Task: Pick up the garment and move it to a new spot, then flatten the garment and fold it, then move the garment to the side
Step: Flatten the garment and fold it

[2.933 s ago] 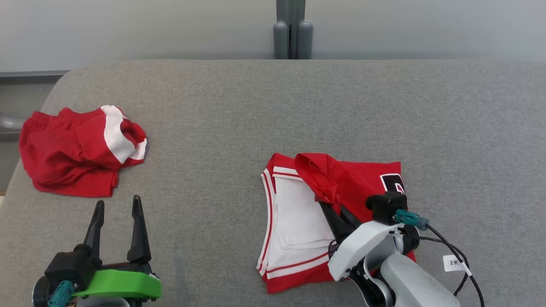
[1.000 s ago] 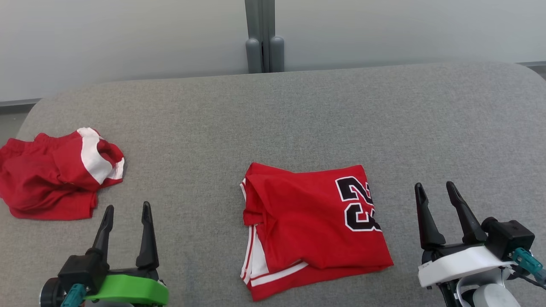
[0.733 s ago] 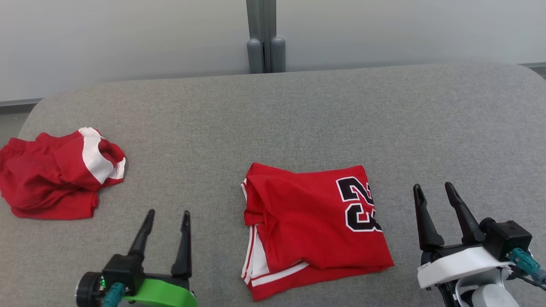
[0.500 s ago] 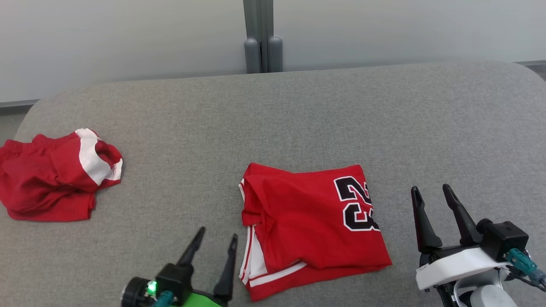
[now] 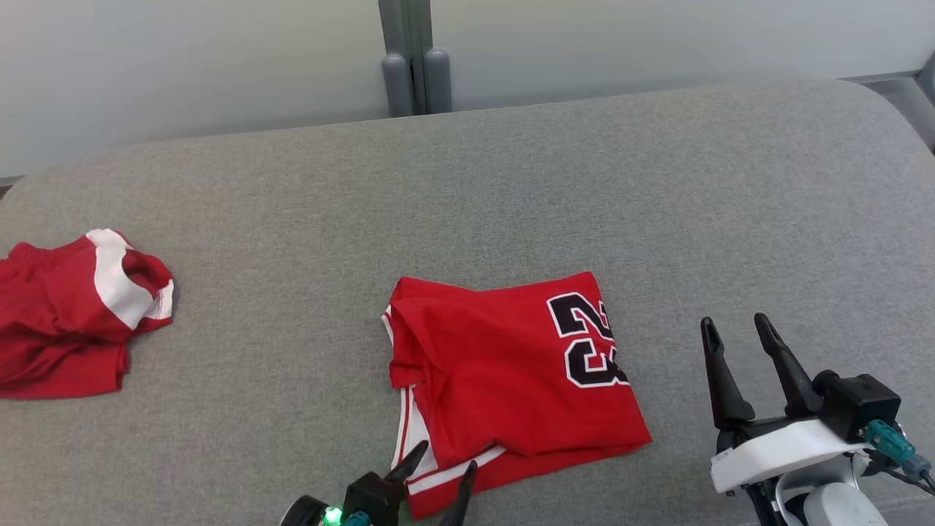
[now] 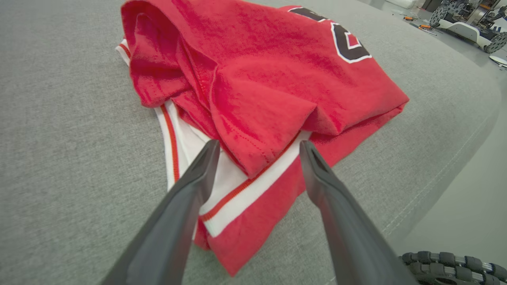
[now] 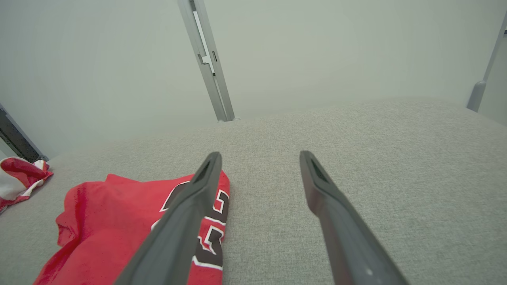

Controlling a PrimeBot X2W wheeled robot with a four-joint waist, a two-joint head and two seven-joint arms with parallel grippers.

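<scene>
Here, note the grey upholstered surface (image 5: 511,190) before a pale wall (image 5: 182,58) with a grey post (image 5: 413,51). The folded red number 23 jersey (image 5: 504,365) lies near its front edge; a crumpled red garment (image 5: 66,314) lies well apart, left. The left gripper (image 5: 448,454), spread and empty, points at the jersey's white-banded corner. The right gripper (image 5: 733,320), spread and empty, stands right of the jersey. The left wrist view adds the surface's seamed edge (image 6: 435,178).

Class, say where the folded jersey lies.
Head view: jersey lies centred on the cushion, left gripper at its near edge, right gripper to its right.
</scene>
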